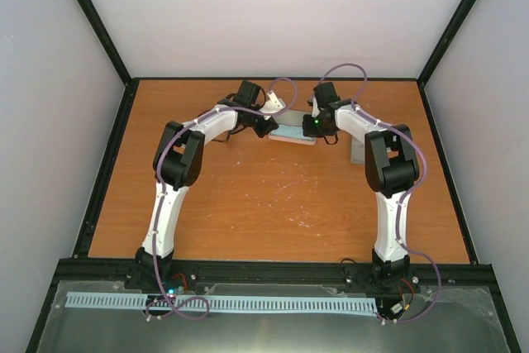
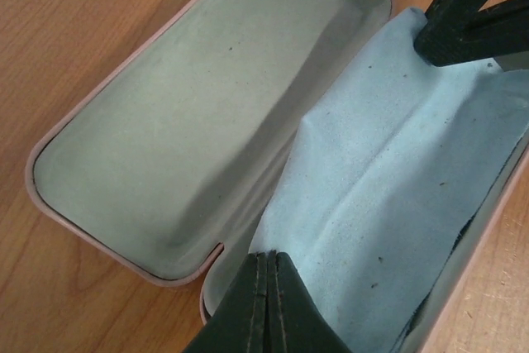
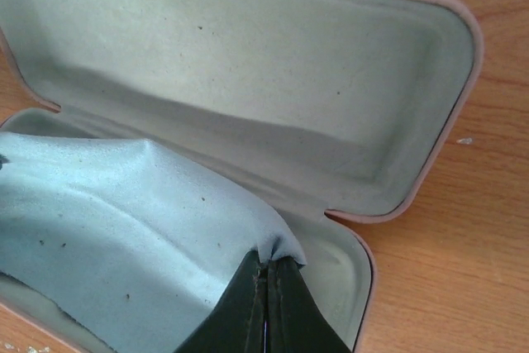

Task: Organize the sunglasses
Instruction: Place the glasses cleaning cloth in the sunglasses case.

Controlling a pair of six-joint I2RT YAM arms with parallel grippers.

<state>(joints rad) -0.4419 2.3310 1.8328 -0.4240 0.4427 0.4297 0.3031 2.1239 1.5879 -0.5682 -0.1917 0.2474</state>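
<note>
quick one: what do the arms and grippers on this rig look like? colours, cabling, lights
Left arm and right arm: white links, bulky black joint housings, black bases. A lilac cable loops along each. Small green light near the right wrist. Left gripper and right gripper: flat dark tapering fingers, no markings visible.

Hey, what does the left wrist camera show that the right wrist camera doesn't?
Only the left wrist view: both pincers at once, the left pincer closed on the near edge of the blue cloth, the right pincer closed on its far end.
Only the right wrist view: the cloth corner bunched over the right pincer's tips, and a white speck on the table.
Both: the open pink case, its lid lining bare, the cloth lying in its base.
</note>
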